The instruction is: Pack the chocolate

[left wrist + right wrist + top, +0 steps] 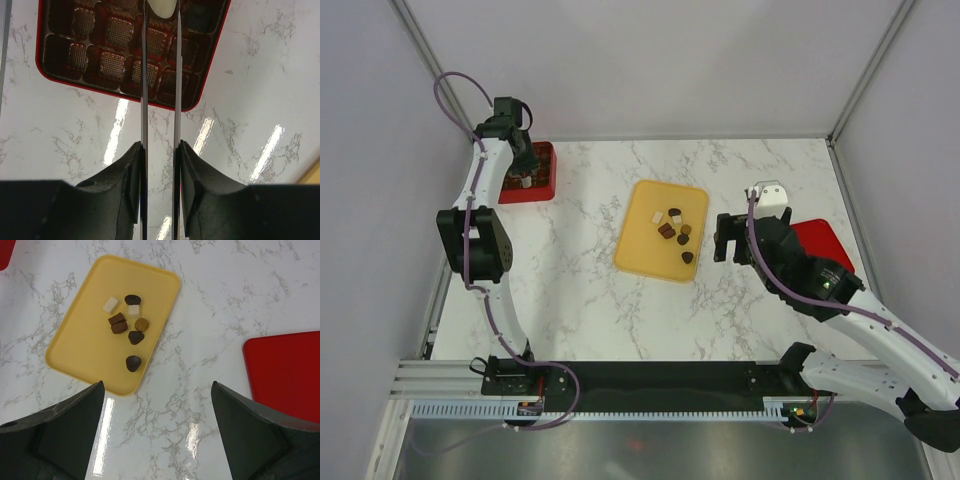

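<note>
Blades (143, 100) of left gripper (160, 15) sat nearest the lens in its wrist view: two thin strips almost together, pinching a white piece (162, 6) at their tips. That piece hung over the box (75, 75), red w/ ribbed square cells, at the far-left of the table (260, 100). Cells in sight below it looked bare, tho one dark cell at top right was too dim to judge. From the top cam the gripper was over the box, w/ the arm hiding much of it. Right gripper (157, 385) stood wide open, nothing btwn its black fingers (65, 435), above bare marble btwn tray (80, 350) and lid (285, 375). Rest of the chocolate (136, 337) lay on the yellow tray at mid-table, clustered toward its far-right part: two white squares, one ridged light-brown round, two brown bits touching each other, and three dark ones, w/ one of the dark ones a little apart, nearer the tray's edge. Lid, flat & red, lay right of the tray, well apart from it, partly under the right arm in the top view.
</note>
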### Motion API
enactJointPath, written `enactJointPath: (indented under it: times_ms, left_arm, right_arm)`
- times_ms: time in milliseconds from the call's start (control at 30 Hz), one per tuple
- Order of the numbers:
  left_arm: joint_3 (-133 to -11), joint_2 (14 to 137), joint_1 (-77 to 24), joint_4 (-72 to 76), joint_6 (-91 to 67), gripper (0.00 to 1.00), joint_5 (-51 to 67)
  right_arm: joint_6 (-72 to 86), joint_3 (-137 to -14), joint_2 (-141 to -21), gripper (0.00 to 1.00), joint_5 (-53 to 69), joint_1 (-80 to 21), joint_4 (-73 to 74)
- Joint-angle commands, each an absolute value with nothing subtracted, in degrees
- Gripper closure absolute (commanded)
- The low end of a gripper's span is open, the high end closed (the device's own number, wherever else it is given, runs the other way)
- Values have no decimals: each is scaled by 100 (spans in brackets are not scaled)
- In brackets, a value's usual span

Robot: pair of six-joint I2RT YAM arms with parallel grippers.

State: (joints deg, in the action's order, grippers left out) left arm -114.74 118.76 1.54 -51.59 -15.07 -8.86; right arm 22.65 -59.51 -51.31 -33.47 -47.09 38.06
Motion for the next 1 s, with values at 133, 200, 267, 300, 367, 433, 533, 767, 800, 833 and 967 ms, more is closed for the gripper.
enactJointPath:
  times_ms: [133,200,267,300,367,433,533,767,800,833,967]
  left_arm:
    - [-11865,12050,193,-4825,-1116,59,-984]
    - [-11874,12094,193,-4834,-1107,59,-984]
    - [-11892,12120,193,-4825,-1099,59,-976]
    - [-11892,12120,193,-4825,-1090,59,-976]
    - [-11883,12129,193,-4825,-1081,59,-1011]
    - [-11892,12138,193,-4825,-1072,58,-1055]
    - [-11909,12129,193,-4825,-1037,57,-1107]
    - [-11918,12050,193,-4825,-984,50,-1195]
    - [-11918,12050,202,-4825,-967,50,-1204]
    - [-11927,12032,193,-4834,-958,50,-1213]
    - [-11857,11805,176,-4851,-975,49,-1073]
  right_arm:
    - [2206,-6144,-5177,4,-3480,-4711,3621]
    - [2189,-6152,-5177,4,-3515,-4711,3621]
    - [2180,-6144,-5177,4,-3533,-4711,3630]
    - [2171,-6144,-5168,4,-3542,-4702,3630]
    - [2171,-6135,-5168,4,-3551,-4711,3630]
    - [2162,-6135,-5159,4,-3577,-4702,3630]
    - [2153,-6135,-5159,4,-3595,-4720,3630]
    - [2153,-6135,-5115,4,-3595,-4702,3630]
    - [2145,-6143,-5107,4,-3586,-4711,3630]
    - [2145,-6161,-5089,4,-3586,-4711,3639]
    - [2171,-6205,-5062,4,-3568,-4720,3674]
